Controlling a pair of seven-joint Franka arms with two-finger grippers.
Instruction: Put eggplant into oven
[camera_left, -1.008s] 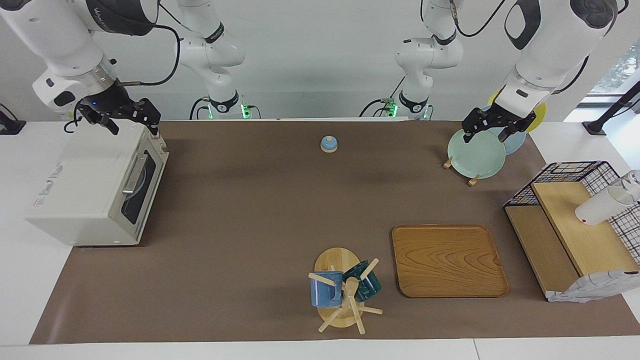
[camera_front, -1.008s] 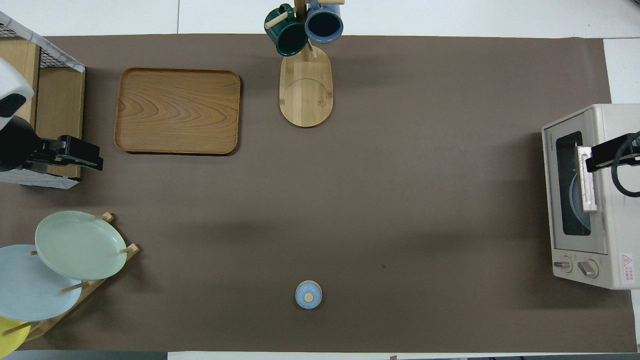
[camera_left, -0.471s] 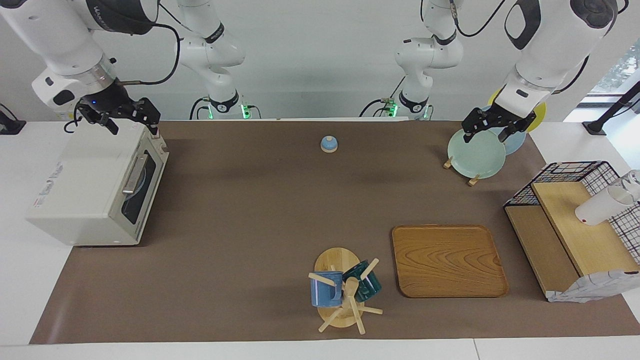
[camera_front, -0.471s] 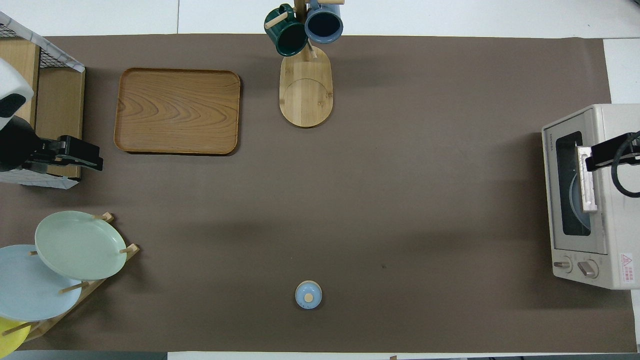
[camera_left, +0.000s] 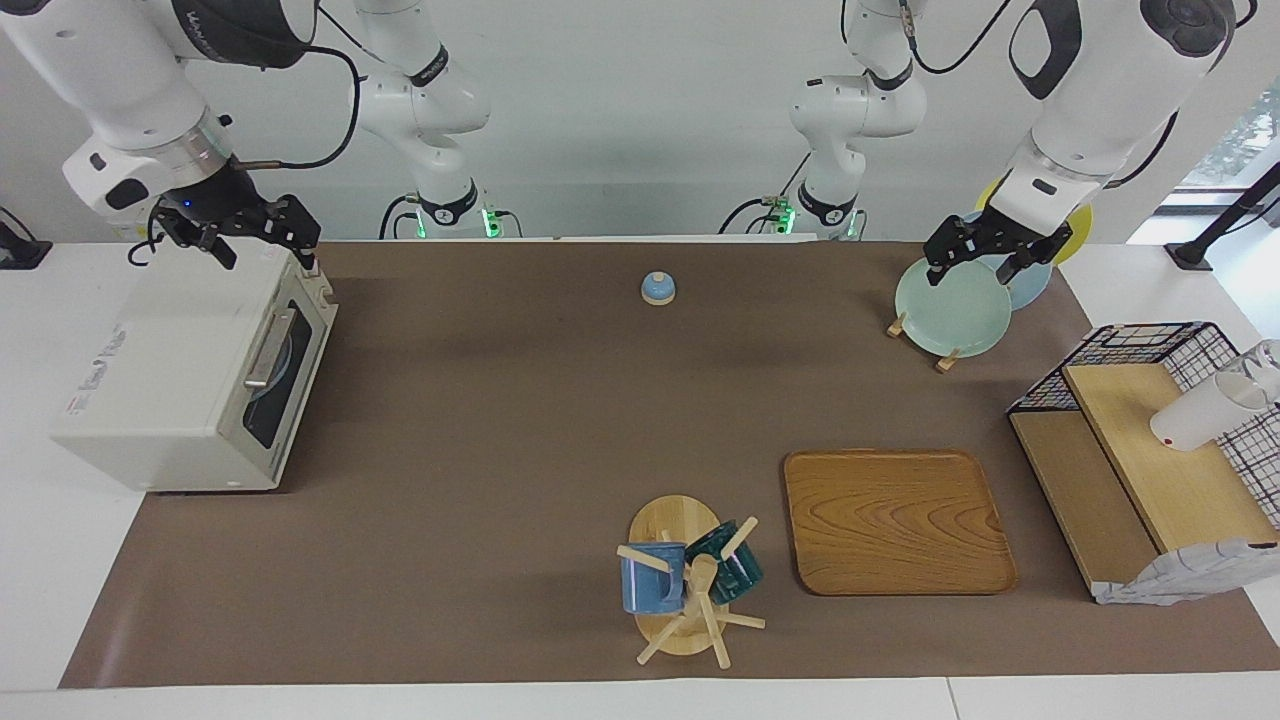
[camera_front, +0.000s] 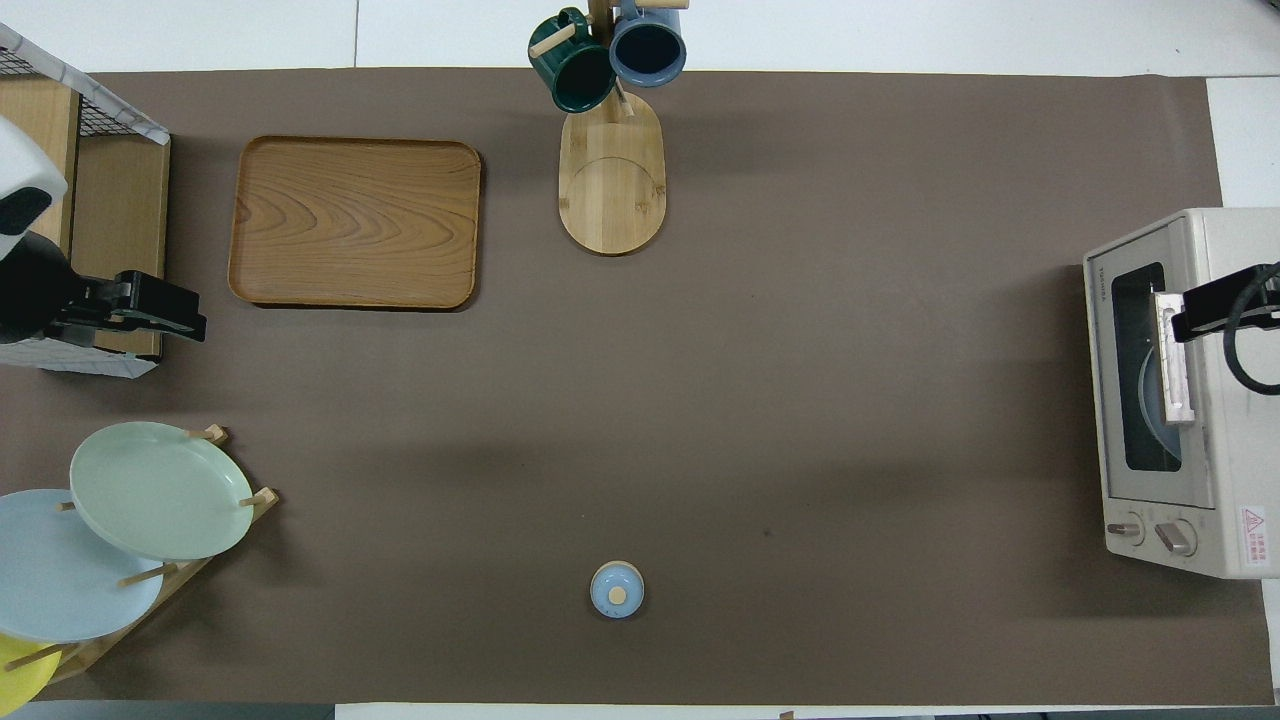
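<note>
Off-white and boxy, the oven (camera_left: 190, 375) sits with its door shut at the right arm's end of the tabletop (camera_left: 520, 420). No eggplant shows in either view. Right claw (camera_left: 268, 246) hangs over the oven's top, fingers apart and empty. Left claw (camera_left: 982, 264) hangs beside the plate rack (camera_left: 950, 305), fingers apart and empty.

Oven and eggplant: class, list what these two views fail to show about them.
- Eggplant: seen in neither view, so its place is unknown.
- Oven interior: dark door glass hides it in both views; only a pale round shape shows through.
- Oven's outer side: cut off by the overhead view's edge.
- Right end effector: mostly cut off by the overhead view's edge.
</note>
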